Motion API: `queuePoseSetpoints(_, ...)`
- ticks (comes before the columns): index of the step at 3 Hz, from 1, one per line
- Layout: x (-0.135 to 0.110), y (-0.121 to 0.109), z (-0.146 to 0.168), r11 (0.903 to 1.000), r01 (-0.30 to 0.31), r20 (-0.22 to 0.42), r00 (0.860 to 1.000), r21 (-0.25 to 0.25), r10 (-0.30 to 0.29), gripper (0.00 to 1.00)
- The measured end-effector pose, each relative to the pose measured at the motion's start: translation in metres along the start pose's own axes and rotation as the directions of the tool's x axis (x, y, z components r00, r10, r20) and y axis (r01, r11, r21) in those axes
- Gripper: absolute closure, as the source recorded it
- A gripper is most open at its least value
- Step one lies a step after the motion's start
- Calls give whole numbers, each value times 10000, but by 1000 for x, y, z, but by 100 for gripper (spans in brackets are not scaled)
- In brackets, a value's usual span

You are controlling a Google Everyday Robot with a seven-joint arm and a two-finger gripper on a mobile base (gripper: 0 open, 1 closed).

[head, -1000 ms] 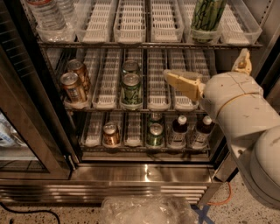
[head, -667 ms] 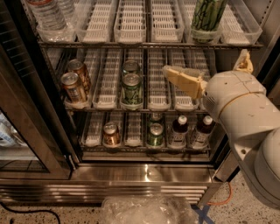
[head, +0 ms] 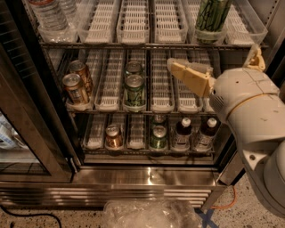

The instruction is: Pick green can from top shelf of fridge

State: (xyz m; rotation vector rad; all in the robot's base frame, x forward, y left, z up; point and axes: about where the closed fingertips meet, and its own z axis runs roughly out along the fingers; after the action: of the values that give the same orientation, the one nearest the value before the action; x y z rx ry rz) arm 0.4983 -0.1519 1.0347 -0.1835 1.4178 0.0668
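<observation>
The tall slim dark-green can (head: 213, 15) with streaky markings stands in a white slotted lane tray on the top shelf (head: 133, 26) of the fridge (head: 147, 176), second lane from the right. Its top is cut off by the frame edge. My gripper (head: 213, 55) is in front of the middle rack at the right, below the can and apart from it. It is open and empty: one tan finger (head: 189, 75) reaches left and the other (head: 254, 55) sits at the far right.
Water bottles (head: 49, 13) stand at the top left. Copper cans (head: 75, 87) and two stubby green cans (head: 134, 91) are on the middle rack. More cans and dark bottles (head: 182, 133) are on the lowest rack. The open glass door (head: 26, 133) is at left. A plastic bag (head: 151, 213) lies on the floor.
My gripper has risen slightly in front of the middle rack, towards the top shelf. Nothing in the fridge has moved.
</observation>
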Motion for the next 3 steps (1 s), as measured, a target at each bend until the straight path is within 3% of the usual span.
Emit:
queuePoseSetpoints(1, -21, 2, -2, 9965, 769, 135, 9969, 338, -774, 0)
queuePoseSetpoints(3, -21, 5, -1, 9961, 837, 5, 9965, 261, -838, 0)
